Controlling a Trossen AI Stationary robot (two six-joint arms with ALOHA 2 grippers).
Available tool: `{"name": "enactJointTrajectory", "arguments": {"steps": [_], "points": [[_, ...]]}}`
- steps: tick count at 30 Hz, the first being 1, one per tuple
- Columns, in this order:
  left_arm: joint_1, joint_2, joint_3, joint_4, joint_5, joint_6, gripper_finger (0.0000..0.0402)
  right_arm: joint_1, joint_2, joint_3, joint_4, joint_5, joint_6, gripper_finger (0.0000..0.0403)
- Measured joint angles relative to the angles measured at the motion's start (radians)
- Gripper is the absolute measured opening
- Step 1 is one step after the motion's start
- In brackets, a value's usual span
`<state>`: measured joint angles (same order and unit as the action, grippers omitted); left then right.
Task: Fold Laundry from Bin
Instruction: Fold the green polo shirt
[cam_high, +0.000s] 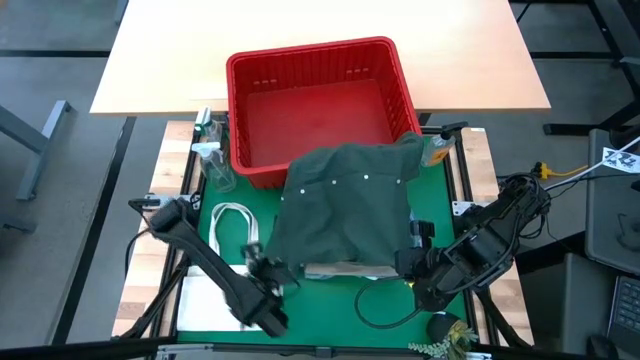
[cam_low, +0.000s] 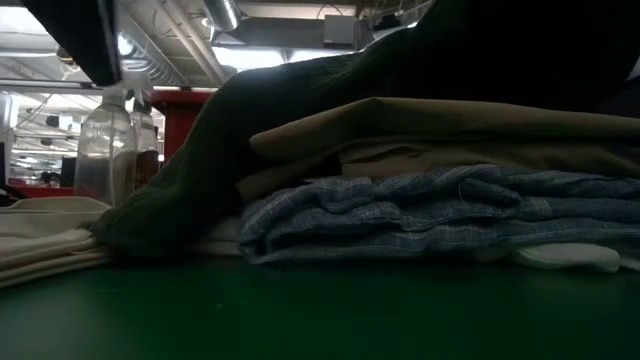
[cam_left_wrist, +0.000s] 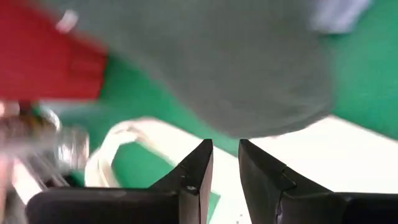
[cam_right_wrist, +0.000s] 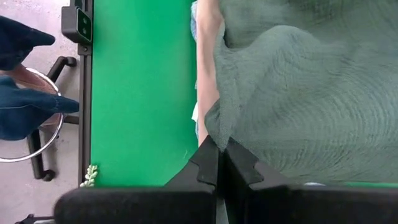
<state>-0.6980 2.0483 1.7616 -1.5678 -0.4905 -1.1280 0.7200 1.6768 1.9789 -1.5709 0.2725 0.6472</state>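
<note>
Green mat (cam_high: 230, 255), dark green garment (cam_high: 345, 205) hiding folded stack, right fingers (cam_right_wrist: 222, 152) pinching its edge, left fingers (cam_left_wrist: 225, 163) parted, empty.

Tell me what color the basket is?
The basket is red. The high view shows it best.

White tote bag (cam_high: 232, 222) (beside bottles (cam_high: 210, 150))

A dark green, soft knit garment with small white buttons (cam_high: 345, 205) lies spread over a stack of folded cloth on the green mat, its far edge draped over the near rim of the rectangular red plastic basket with slotted sides (cam_high: 318, 105). Under it, a folded beige piece (cam_low: 440, 130) rests on a crumpled blue-and-white striped piece (cam_low: 420, 215).
</note>
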Motion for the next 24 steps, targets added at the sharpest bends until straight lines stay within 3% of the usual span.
{"name": "enactJointTrajectory", "arguments": {"steps": [5, 8, 12, 19, 24], "points": [[-0.027, -0.164, -0.280, 0.246, 0.016, -0.261, 0.0064, 0.000, 0.000, 0.000, 0.000, -0.005, 0.001, 0.0005], [-0.021, -0.188, -0.358, 0.392, 0.013, -0.320, 0.0063, 0.000, 0.000, 0.000, 0.000, -0.004, 0.002, 0.0005], [0.005, -0.182, -0.406, 0.550, 0.039, -0.288, 0.0076, 0.000, 0.000, 0.000, 0.000, -0.004, 0.002, 0.0005], [0.065, -0.182, -0.479, 0.848, 0.123, -0.179, 0.0135, 0.000, 0.000, 0.000, 0.000, -0.005, 0.002, 0.0005], [0.082, -0.181, -0.513, 0.920, 0.126, -0.119, 0.0174, 0.000, 0.000, 0.000, 0.000, -0.005, 0.002, 0.0005]]}}
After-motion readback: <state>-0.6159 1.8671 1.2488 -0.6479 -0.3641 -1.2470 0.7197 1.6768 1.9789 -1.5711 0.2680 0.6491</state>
